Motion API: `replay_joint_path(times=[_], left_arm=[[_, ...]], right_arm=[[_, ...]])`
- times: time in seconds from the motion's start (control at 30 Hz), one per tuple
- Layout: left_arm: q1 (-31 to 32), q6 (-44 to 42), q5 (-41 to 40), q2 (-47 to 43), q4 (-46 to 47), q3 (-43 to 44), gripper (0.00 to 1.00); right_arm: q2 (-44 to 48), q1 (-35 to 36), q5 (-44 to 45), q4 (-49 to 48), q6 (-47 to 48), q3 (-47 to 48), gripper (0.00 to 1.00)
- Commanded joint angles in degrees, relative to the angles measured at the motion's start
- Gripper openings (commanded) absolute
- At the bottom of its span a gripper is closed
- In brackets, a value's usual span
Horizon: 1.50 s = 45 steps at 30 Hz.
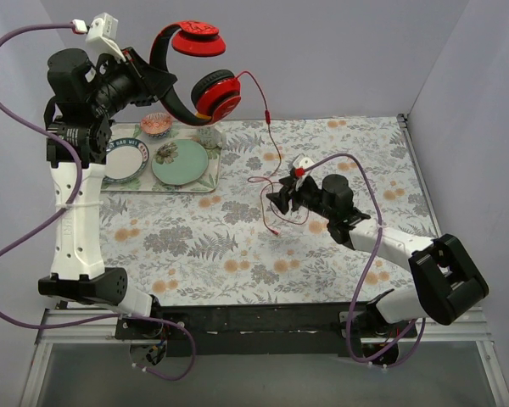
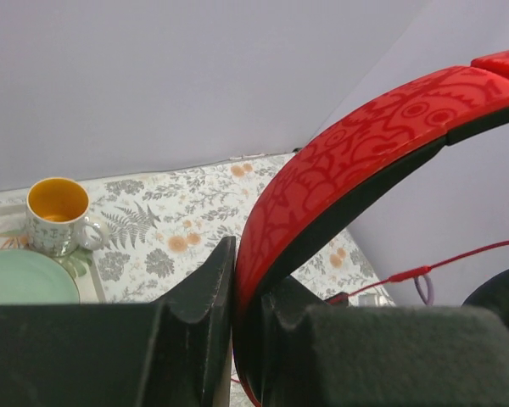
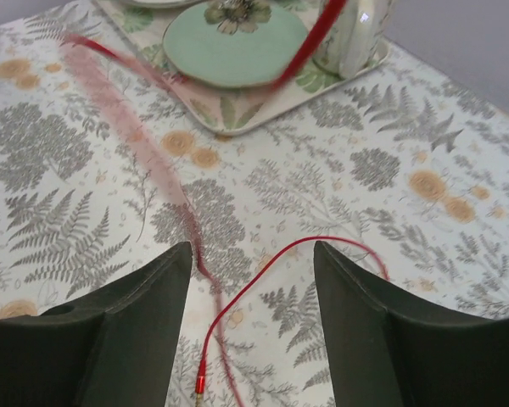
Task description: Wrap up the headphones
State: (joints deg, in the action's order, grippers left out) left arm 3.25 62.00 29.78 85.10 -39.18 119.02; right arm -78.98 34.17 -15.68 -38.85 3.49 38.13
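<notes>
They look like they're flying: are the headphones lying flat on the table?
No, the left gripper holds the headphones up by their headband.

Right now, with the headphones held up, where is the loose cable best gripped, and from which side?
Probably take the cable on its part hanging from the headphones, coming in level from the side. The slack run on the table lies well below the right gripper's open fingers and looks harder to catch.
</notes>
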Motion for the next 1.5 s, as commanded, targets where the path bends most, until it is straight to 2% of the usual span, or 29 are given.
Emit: replay_joint_path(times=[0.0, 0.07, 0.3, 0.47, 0.67, 0.73, 1.07, 1.1, 1.2, 1.23, 1.3, 1.33, 1.37, 1.4, 1.47], left_arm=[[0.18, 2.42, 0.1, -0.81, 2.97, 1.04, 0.0], [0.09, 3.56, 0.19, -0.9, 4.19, 0.34, 0.0], [0.09, 3.57, -0.42, -0.55, 5.78, 0.69, 0.0], [0.09, 1.2, -3.23, -1.6, 5.87, -2.82, 0.0], [0.18, 0.32, -4.3, -3.19, 6.83, -7.22, 0.0], [0.09, 0.49, -4.03, -3.27, 6.83, -7.31, 0.0], [0.18, 1.63, -4.03, -3.36, 7.01, -5.47, 0.0], [0.18, 1.98, -3.85, -3.36, 7.1, -5.21, 0.0], [0.18, 2.6, -3.06, -3.1, 7.19, -4.94, 0.0], [0.09, 2.86, -3.06, -3.01, 7.19, -5.11, 0.0], [0.09, 3.13, -3.59, -2.75, 7.71, -5.73, 0.0], [0.09, 3.22, -4.11, -2.49, 7.97, -6.25, 0.0], [0.09, 3.3, -5.16, -2.13, 8.15, -7.04, 0.0], [0.18, 3.39, -5.52, -1.87, 8.41, -7.66, 0.0], [0.18, 3.83, -6.92, -0.46, 9.29, -9.85, 0.0]], right_arm=[[1.29, -0.16, -4.79, 0.61, 0.91, -0.51, 0.66], [0.06, -0.16, -5.67, 1.23, 1.78, 0.1, 0.71], [-4.08, -0.16, -4.88, 1.76, 1.52, 1.94, 0.75], [0.57, -0.07, -0.5, 6.59, 3.19, 3.97, 0.85], [5.51, 3.52, 0.3, 5.37, 4.77, 8.27, 0.93], [3.06, 4.84, 0.04, 5.54, 5.56, 10.55, 0.96], [-14.35, 8.28, 0.04, 11.51, 1.88, 26.55, 0.96], [-15.32, 8.36, -0.05, 12.13, 2.14, 27.6, 0.95], [-18.14, 8.37, 1.44, 13.89, 1.96, 28.14, 0.69], [-18.31, 8.45, 1.53, 14.15, 1.88, 27.44, 0.47], [-18.05, 8.45, 1.79, 15.81, 1.09, 26.82, 0.28], [-17.79, 8.63, 2.4, 17.13, 0.82, 26.91, 0.1], [-17.53, 9.41, 3.19, 18.62, 0.65, 27.17, 0.04], [-17.52, 10.2, 4.33, 23.25, 0.64, 27.52, 0.01], [-17.61, 13.18, 8.55, 28.97, 2.22, 30.06, 0.01]])
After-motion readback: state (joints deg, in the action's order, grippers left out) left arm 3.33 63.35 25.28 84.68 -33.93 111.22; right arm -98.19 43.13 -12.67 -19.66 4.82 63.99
